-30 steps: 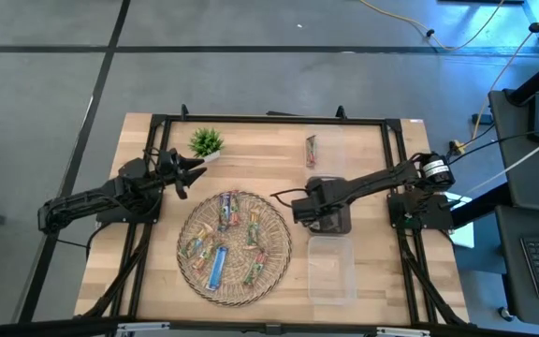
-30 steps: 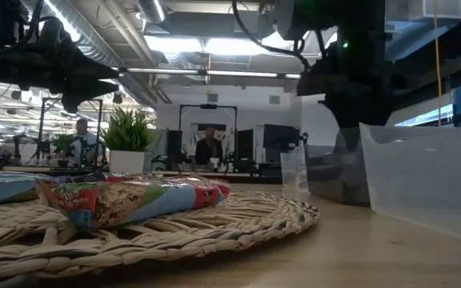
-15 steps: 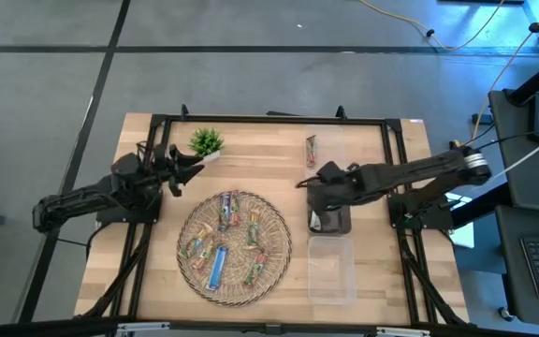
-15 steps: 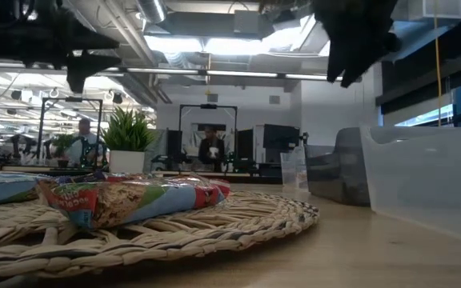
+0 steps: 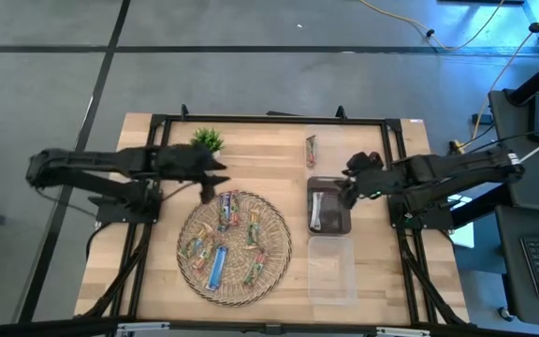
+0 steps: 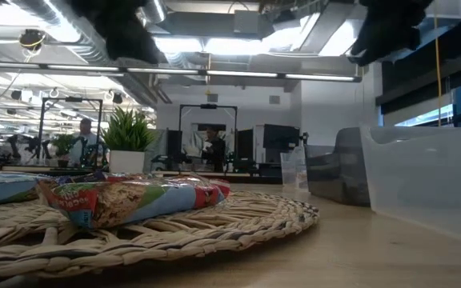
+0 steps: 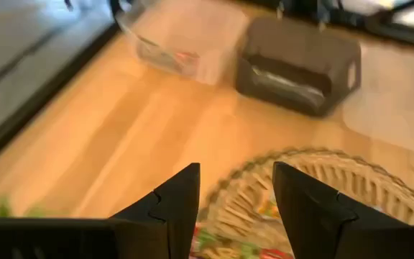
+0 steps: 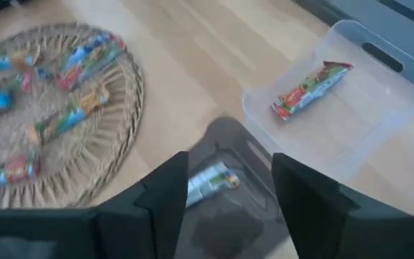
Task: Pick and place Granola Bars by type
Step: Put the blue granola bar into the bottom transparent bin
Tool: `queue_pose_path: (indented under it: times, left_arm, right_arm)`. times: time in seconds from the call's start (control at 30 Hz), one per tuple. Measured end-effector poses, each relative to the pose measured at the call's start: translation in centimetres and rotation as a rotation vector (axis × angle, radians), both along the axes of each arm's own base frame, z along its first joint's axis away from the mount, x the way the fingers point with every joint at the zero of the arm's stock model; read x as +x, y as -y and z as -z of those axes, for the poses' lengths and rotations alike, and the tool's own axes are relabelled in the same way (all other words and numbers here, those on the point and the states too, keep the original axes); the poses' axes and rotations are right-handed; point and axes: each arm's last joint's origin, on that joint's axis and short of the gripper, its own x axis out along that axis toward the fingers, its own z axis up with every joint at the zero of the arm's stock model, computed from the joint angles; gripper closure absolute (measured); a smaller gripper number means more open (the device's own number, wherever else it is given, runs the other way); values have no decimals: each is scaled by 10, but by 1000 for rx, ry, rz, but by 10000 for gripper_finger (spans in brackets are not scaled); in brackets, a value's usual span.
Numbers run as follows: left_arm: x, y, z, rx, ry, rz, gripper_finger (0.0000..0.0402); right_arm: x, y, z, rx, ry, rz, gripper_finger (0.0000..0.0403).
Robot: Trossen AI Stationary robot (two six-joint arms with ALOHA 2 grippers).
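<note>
At centre frame of the high view lies the round woven wicker tray (image 5: 235, 251), carrying most of the wrapped granola bars (image 5: 217, 267), green, red, orange and one bright blue. Right of it stands a row of three bins: a clear plastic bin (image 5: 322, 150) at upper centre holding one red-green bar (image 5: 311, 150), a dark grey bin (image 5: 328, 205) holding one silver-white bar (image 5: 317, 210), and a second clear bin (image 5: 331, 270) at lower right with nothing visible inside.

The left gripper (image 5: 215, 178) hangs above the tray's upper-left rim, fingers parted, nothing between them. The right gripper (image 5: 350, 183) hovers at the dark bin's right edge, fingers likewise spread and unladen.

Judgement: one placement appears complete; the next pick falls to the left arm, which must descend onto a single bar without snagging neighbours or the tray rim. Bare tabletop between tray and bins gives a clear transfer path; the small green potted plant (image 5: 206, 140) stands near the left arm.
</note>
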Motion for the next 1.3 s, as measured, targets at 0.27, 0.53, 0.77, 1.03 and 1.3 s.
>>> queue_pose_path:
  times: [0.27, 0.53, 0.77, 1.03, 1.3]
  left_arm:
    - [58, 41, -6, -78, -212, -141, 233]
    - [92, 62, 32, -174, -355, -389, 233]
    - [91, 62, 59, -257, -474, -668, 233]
    - [96, 61, 69, -346, -500, -747, 233]
    - [96, 62, 69, -347, -504, -746, 233]
  right_arm:
    - [-23, 4, -5, -63, -33, -109, 199]
    - [-24, 4, -6, -133, -68, -192, 199]
    - [-24, 4, -6, -150, -78, -213, 199]
    - [-24, 4, -6, -150, -78, -213, 199]
    - [-24, 4, -6, -150, -78, -213, 199]
